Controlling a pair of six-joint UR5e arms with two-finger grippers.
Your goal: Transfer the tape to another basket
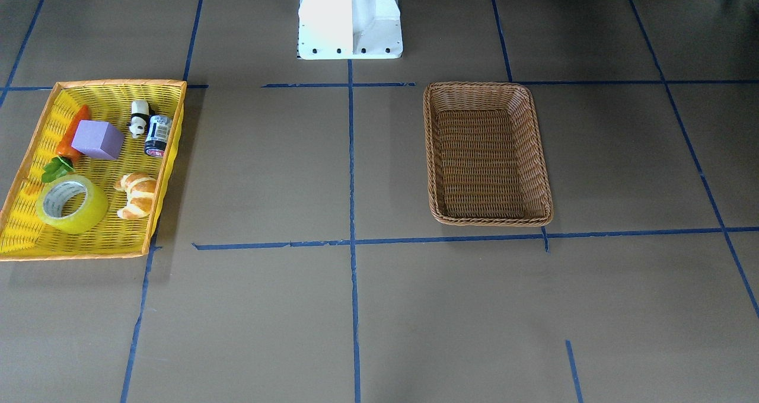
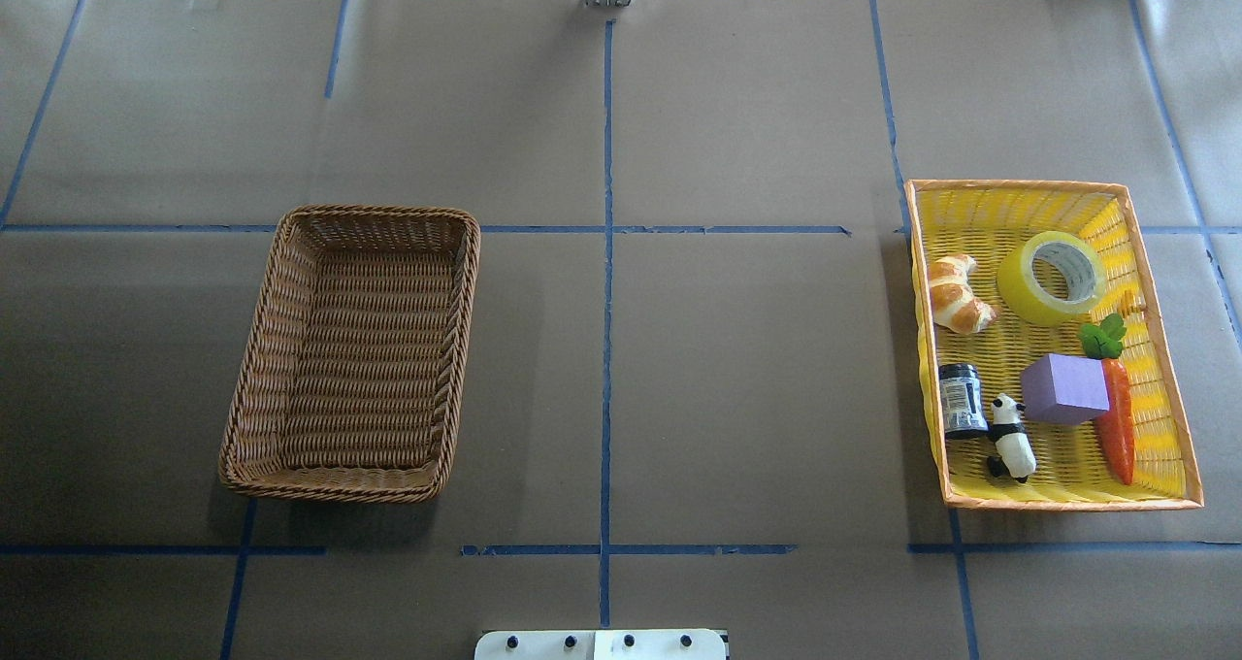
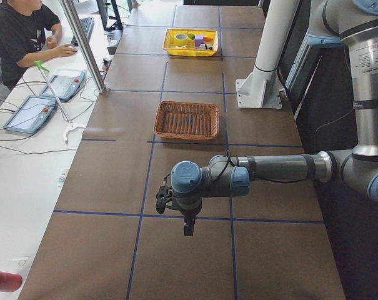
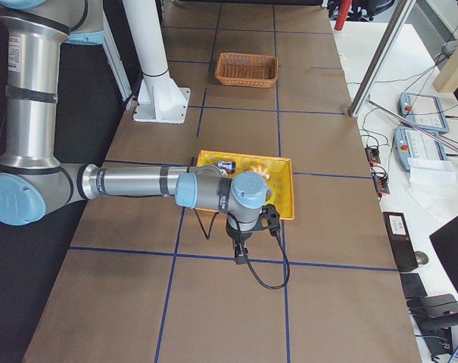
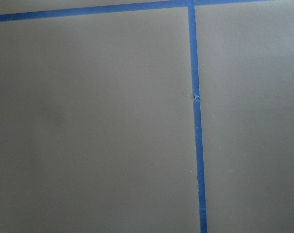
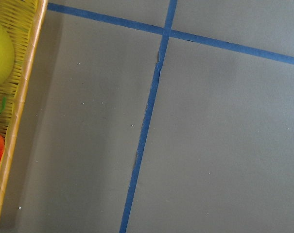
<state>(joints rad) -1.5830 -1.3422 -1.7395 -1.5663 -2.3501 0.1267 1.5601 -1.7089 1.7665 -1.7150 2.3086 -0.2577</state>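
Note:
The tape (image 1: pixel 71 204), a yellow-green roll, lies on its side in the yellow basket (image 1: pixel 118 83), at that basket's end away from the robot (image 2: pixel 1053 277). Its edge shows in the right wrist view (image 6: pixel 1 53). The brown wicker basket (image 2: pixel 378 212) stands empty on the robot's left half (image 1: pixel 487 220). My left gripper (image 3: pixel 187 230) hangs over bare table beyond the brown basket's outer end. My right gripper (image 4: pixel 238 257) hangs over the table just outside the yellow basket (image 4: pixel 285 189). I cannot tell whether either gripper is open or shut.
The yellow basket also holds a croissant (image 2: pixel 956 296), a purple cube (image 2: pixel 1062 388), a carrot (image 2: pixel 1118 417), a panda figure (image 2: pixel 1009 437) and a small can (image 2: pixel 961 400). The robot's white base (image 1: pixel 350 18) stands at the table's edge. An operator (image 3: pixel 20 31) sits beside the table.

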